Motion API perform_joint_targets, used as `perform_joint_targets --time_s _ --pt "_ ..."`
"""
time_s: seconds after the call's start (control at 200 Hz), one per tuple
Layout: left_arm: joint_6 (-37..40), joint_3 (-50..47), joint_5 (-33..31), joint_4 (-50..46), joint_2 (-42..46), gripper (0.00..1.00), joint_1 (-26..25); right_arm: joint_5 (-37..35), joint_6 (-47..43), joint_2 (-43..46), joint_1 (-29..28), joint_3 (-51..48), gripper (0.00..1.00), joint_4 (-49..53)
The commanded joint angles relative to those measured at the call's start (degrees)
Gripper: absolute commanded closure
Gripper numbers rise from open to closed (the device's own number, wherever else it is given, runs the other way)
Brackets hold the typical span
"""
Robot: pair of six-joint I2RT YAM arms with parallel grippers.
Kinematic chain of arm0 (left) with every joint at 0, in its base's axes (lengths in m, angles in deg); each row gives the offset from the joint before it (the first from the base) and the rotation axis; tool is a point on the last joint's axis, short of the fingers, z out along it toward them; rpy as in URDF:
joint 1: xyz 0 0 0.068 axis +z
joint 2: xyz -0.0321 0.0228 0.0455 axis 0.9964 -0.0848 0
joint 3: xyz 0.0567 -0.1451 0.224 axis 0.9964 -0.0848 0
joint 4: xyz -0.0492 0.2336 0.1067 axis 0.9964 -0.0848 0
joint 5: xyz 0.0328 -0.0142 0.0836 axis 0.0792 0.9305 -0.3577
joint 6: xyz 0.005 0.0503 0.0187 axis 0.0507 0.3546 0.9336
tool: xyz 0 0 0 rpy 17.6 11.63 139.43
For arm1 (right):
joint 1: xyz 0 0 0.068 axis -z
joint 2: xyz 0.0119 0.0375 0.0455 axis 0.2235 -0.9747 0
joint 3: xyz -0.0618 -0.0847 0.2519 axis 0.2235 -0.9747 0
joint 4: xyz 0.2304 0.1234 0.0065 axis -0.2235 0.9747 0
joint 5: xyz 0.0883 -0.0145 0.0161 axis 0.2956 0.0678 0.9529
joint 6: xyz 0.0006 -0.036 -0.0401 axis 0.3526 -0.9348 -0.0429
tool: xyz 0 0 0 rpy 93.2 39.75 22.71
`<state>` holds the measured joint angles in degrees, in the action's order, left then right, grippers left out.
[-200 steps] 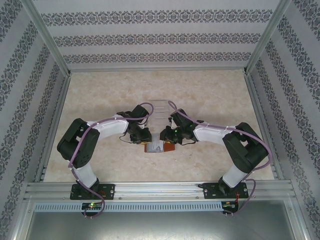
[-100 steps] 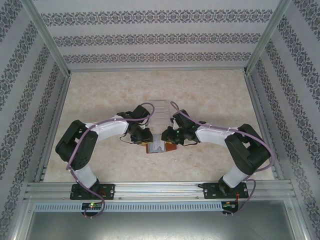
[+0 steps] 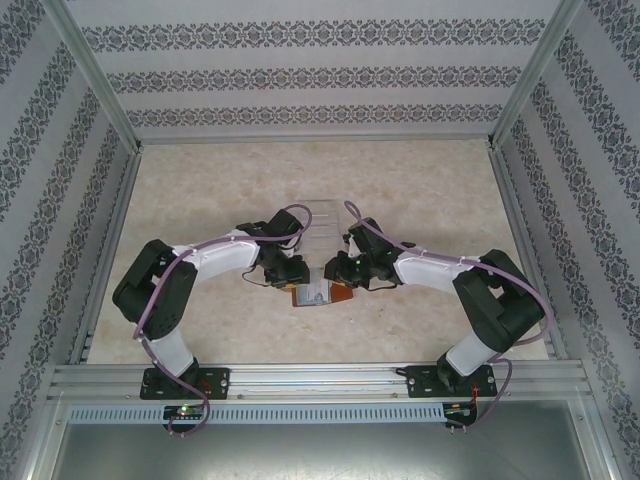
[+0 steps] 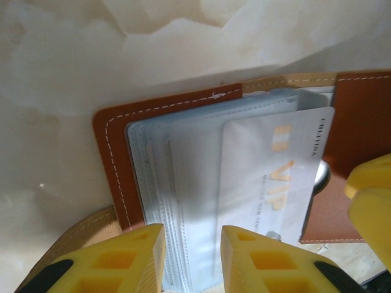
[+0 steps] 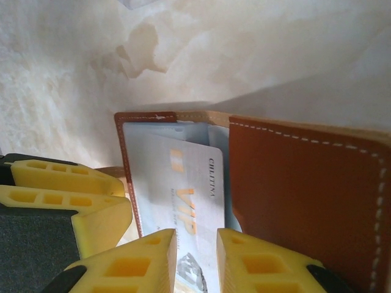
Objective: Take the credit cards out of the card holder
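The card holder point(image 3: 320, 294) lies open on the table point(image 3: 200, 200), just in front of a clear tray point(image 3: 322, 222), with both arms bent in over it. Its clear pockets point(image 4: 177, 183) face up, and a pale card point(image 4: 278, 177) printed "VIP" sticks partway out of them toward the folded-up leaf.

The left gripper point(image 4: 192, 259) hangs over the near edge of the pocket stack with its jaws a little apart, gripping nothing visible. The right gripper point(image 5: 197, 262) hangs over the card's lower end, jaws likewise parted and not closed on it.

Recommended procedure for the step in hand, drawing out the exposed card:
1. Use the left gripper to pin the leather and pockets flat.
2. Close the right gripper on the card's free edge only, clear of the pocket film.
3. Pull along the pocket's length, low and straight.

Caution: a grip that catches the film is likely to drag the whole holder.
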<state>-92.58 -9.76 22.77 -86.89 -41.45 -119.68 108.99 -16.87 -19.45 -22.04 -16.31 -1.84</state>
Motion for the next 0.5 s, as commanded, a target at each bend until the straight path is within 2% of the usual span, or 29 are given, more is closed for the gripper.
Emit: perform_joint_targets --time_s 0.0,0.175,0.495 --pt "0.2 0.6 0.2 -0.6 -1.7 0.70 -0.6 1.2 -0.7 -1.5 0.6 -1.2 0.75 -0.7" --pt "1.8 1.4 -2.8 -4.2 -3.2 0.71 -0.6 2.2 -0.8 -3.1 0.9 -1.8 0.74 -2.6" --pt "2.6 1.9 -3.1 -6.0 -4.9 0.71 -0.6 6.5 0.8 -4.9 1.6 -3.6 0.75 -10.4"
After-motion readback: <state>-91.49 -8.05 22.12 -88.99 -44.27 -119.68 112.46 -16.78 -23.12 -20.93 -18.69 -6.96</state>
